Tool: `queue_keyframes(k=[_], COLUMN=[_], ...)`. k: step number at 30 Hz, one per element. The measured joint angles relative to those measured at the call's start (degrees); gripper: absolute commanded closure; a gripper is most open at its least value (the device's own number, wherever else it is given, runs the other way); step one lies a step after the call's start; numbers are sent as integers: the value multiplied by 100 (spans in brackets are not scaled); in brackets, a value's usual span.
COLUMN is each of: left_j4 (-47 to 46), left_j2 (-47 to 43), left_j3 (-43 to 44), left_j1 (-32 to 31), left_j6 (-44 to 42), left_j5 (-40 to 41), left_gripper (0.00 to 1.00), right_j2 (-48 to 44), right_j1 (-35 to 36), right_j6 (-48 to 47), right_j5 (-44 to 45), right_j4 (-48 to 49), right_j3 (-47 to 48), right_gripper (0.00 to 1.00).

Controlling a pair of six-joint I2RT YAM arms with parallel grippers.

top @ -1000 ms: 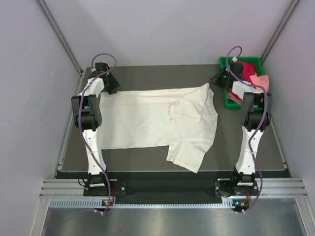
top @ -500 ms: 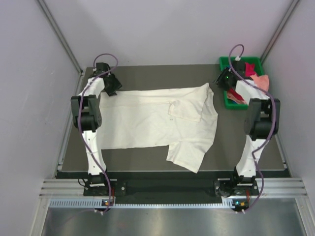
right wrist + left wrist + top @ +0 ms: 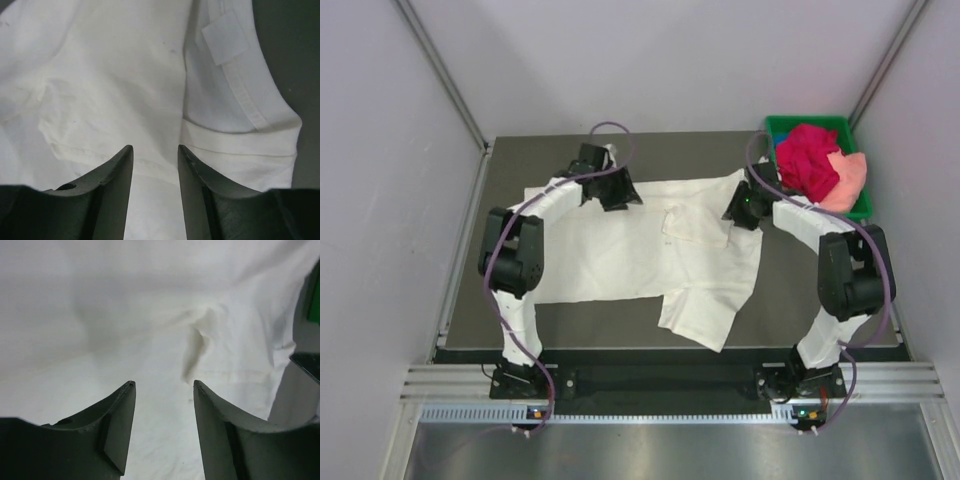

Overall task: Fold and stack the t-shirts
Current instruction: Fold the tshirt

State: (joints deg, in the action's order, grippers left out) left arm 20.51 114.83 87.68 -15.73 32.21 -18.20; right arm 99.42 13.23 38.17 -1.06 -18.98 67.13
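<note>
While the white shirt lies spread on the table, left gripper and right gripper are over it, fingers apart.

One camera hangs above and behind my bases, looking down on the whole table. Each wrist camera peers forward between its own pair, my left fingers and right fingers, close over the cream-white t-shirt, which all three views share
</note>
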Motion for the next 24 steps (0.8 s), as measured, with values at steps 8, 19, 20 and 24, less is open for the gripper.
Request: queue_keyframes(k=[8,19,20,24], left_j4=[-848,-1204,-1207,-1283], left_j2=[24,533,586,662], left_j3=[-599,-616,-616,-603], left_j1=[-905,-1008,-1025,-1069], left_j6=[81,63,59,57], left_j5=[-909,-918,-911,-940], left_gripper=[46,47,47,49], right_j2=[-2,-2,-2,-2], right_j1=[319,476,479,487], right_j6=[101,221,219,240], right_j5=[258,413,415,422], right_j4=[7,109,114,184], right_j3=[-538,-785,-791,-822], right_gripper=[60,76,78,92])
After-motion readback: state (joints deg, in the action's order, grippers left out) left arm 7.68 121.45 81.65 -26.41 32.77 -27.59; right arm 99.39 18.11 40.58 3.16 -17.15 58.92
